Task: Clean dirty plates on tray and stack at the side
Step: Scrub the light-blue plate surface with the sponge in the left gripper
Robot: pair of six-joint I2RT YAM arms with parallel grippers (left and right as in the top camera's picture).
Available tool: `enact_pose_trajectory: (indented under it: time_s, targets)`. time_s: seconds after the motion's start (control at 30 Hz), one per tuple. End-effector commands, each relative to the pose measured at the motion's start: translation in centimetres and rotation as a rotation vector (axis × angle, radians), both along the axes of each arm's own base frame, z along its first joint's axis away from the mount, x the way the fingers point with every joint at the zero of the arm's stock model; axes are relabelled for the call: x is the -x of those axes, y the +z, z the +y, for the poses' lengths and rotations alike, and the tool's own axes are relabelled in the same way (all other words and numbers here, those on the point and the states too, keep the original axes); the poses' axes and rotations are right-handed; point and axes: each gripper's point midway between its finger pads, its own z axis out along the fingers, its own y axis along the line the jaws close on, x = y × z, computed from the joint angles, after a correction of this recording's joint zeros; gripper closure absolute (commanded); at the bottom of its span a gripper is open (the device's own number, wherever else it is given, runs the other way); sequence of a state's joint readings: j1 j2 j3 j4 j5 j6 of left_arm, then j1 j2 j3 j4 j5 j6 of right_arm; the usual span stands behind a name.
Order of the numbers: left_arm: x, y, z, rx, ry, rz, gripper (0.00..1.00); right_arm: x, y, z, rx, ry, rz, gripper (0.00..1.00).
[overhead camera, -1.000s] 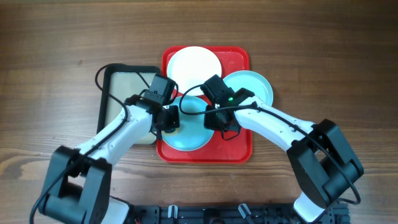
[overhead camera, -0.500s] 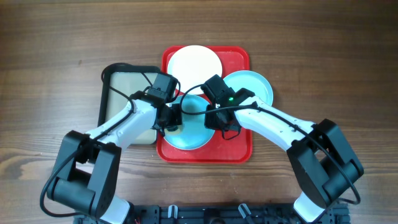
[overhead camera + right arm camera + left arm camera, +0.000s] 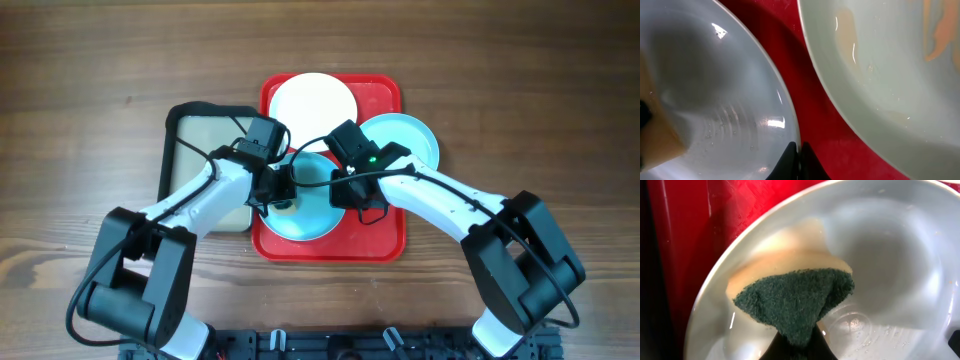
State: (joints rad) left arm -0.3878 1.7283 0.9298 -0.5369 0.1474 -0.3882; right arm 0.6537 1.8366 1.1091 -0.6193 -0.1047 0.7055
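The red tray [image 3: 382, 242] holds a white plate [image 3: 313, 103] at the back and a pale blue plate [image 3: 310, 220] at the front. A second pale blue plate [image 3: 410, 135] lies over the tray's right rim. My left gripper [image 3: 283, 190] is shut on a green-and-tan sponge [image 3: 795, 297], which presses on the front blue plate [image 3: 890, 255]. My right gripper [image 3: 345, 192] is shut on that plate's right rim [image 3: 790, 125], with the tray floor [image 3: 805, 90] beside it. The other blue plate [image 3: 880, 65] shows at the right wrist view's upper right, streaked with food.
A smaller black-rimmed beige tray [image 3: 192, 150] lies left of the red tray, under my left arm. Bare wooden table [image 3: 520, 80] surrounds both trays.
My left gripper has slid the sponge a little to the right across the front blue plate. The right arm and the plates have not moved.
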Motion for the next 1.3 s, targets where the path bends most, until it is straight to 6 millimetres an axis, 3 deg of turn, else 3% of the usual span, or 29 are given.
enact_pose_trajectory:
  time_s: [0.0,0.33,0.4,0.53,0.6,0.67,0.87,1.03,1.27]
  targets:
    - [2.3,-1.7,-2.3,0.040,-0.057,0.085,0.95,0.7,0.0,2.7,-0.107,0.061,0.038,0.96]
    - [2.7,-1.1,-4.5,0.079,-0.113,0.066,0.96,0.7,0.1,2.7,-0.107,0.061,0.037,0.96]
    - [2.0,0.6,-4.8,0.090,-0.120,0.038,0.96,0.7,0.1,2.7,-0.107,0.061,0.038,0.96]
    - [-0.3,6.1,-5.6,0.132,-0.148,-0.120,0.96,0.7,0.0,2.7,-0.107,0.061,0.037,0.96]
    - [-1.3,8.5,-4.6,0.092,-0.123,-0.216,0.96,0.7,0.0,2.7,-0.107,0.061,0.037,0.96]
    - [-1.7,9.6,-3.0,0.019,-0.089,-0.268,0.96,0.7,0.0,2.7,-0.107,0.061,0.037,0.96]
    - [-0.4,7.6,-0.1,-0.137,-0.063,-0.192,0.96,0.7,0.0,2.7,-0.106,0.061,0.038,0.96]
    - [-0.5,6.1,0.8,-0.197,-0.054,-0.171,0.96,0.8,0.0,2.7,-0.106,0.061,0.039,0.96]
    - [0.0,2.5,1.1,-0.249,-0.067,-0.075,0.96,0.9,0.0,2.6,-0.101,0.065,0.043,0.96]
